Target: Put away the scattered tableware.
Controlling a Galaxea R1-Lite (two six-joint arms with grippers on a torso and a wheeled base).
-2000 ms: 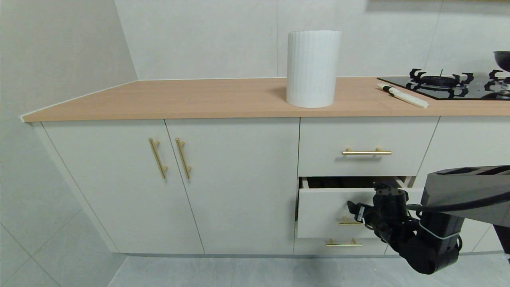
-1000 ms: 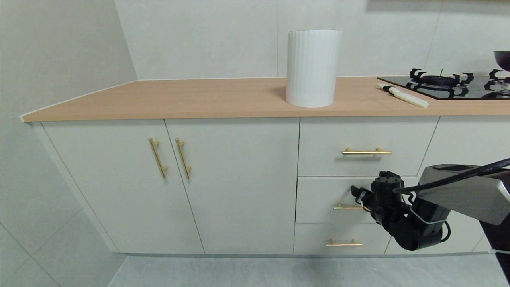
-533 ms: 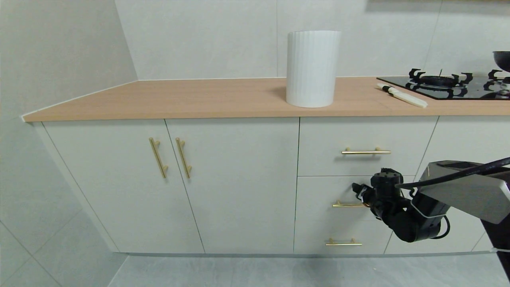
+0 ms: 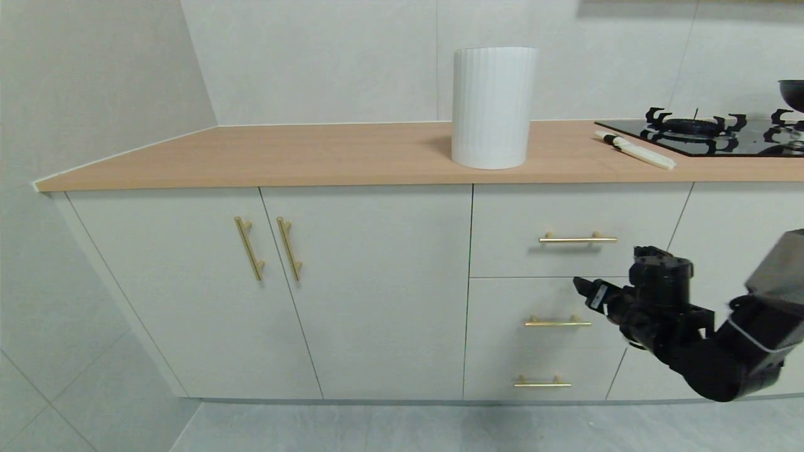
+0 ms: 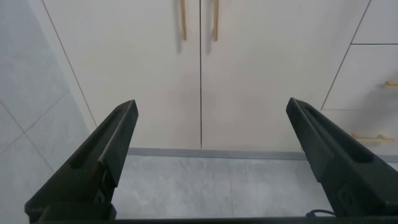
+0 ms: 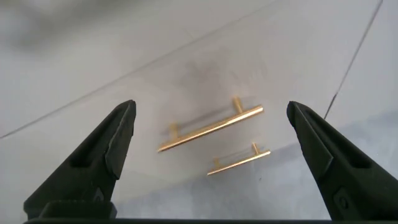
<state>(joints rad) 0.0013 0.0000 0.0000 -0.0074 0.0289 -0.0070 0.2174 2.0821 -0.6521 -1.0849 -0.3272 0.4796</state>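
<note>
Tableware piece point(image 4: 635, 151), which looks like a pale knife with a dark band near one end, though it is too small to be sure, is lying flat on the wooden counter point(image 4: 314, 154). It is resting just beside the front left corner of the black gas hob point(image 4: 710, 135), pointing diagonally. A tall white ribbed cylinder point(image 4: 493, 107) is standing upright on the counter, well to the left of it.

Below the counter, three drawers are sitting one above the other, all shut flush: the top drawer point(image 4: 628, 213), the middle drawer point(image 4: 502, 314) and the bottom drawer point(image 4: 490, 376), each with a brass bar handle. To their left, two cabinet doors point(image 4: 352, 295) are closed, with their upright brass handles point(image 4: 249, 248) side by side.

The right hand point(image 4: 593, 295) is hovering in front of the middle drawer, just above and to the right of its handle point(image 4: 558, 324) and not touching it. In the right wrist view the right hand point(image 6: 210, 109) is holding its fingers wide apart and gripping nothing, with the middle handle point(image 6: 211, 127) and the bottom handle point(image 6: 239, 160) showing between them.

The left hand point(image 5: 210, 106) is also spread wide and gripping nothing, facing the lower part of the cabinet doors and the grey tiled floor point(image 5: 199, 186).
</note>
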